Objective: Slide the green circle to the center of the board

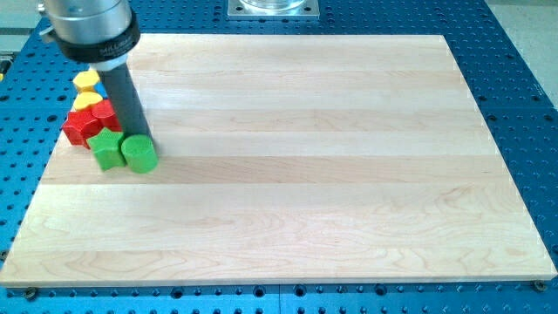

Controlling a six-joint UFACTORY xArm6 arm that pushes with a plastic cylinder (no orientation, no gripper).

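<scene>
The green circle (139, 153) sits on the wooden board (288, 166) near its left edge. A green star-like block (106, 148) touches its left side. My tip (137, 133) is right behind the green circle, at its top edge, and seems to touch it. The rod rises up and to the left toward the arm's grey head at the view's top left.
A cluster of blocks lies left of the rod: a red block (82, 127), a second red block (104, 112), a yellow block (85, 80), another yellow block (86, 100), and a blue block (98, 89) mostly hidden. Blue perforated table (523, 105) surrounds the board.
</scene>
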